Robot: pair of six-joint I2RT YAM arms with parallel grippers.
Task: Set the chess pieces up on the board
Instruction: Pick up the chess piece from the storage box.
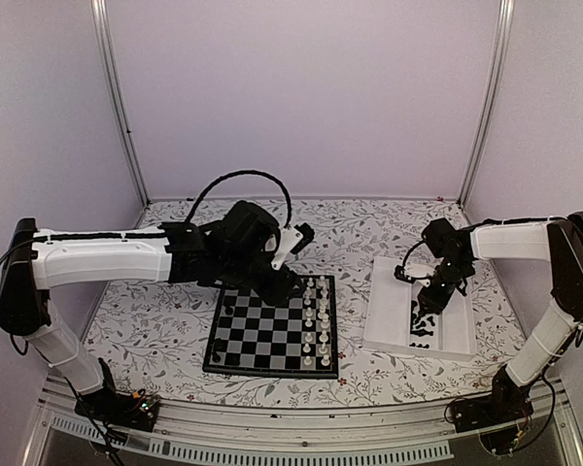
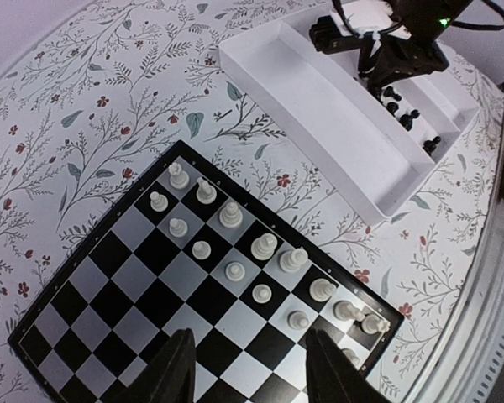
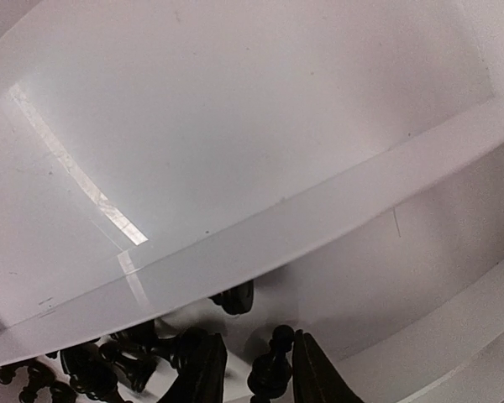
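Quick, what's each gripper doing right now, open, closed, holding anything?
Left gripper: open, empty, above the board.
Right gripper: fingers either side of a black chess piece in the white tray; a firm grip cannot be told.

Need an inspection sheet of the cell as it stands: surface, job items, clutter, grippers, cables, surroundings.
Surface: floral table cover, flat, no spills seen.
Job's things: board in front of the left arm. black chess pieces heaped in the white tray, in the middle compartment.
Clutter: white pieces in two rows on the board's tray side; nothing else seen.
Grippers: left gripper open, empty, above the board. right gripper down in the tray, jaws either side of one black piece, gap on one side.
Cables: black cable loops over the left arm, clear of the board.
Surroundings: pale walls, metal frame posts.
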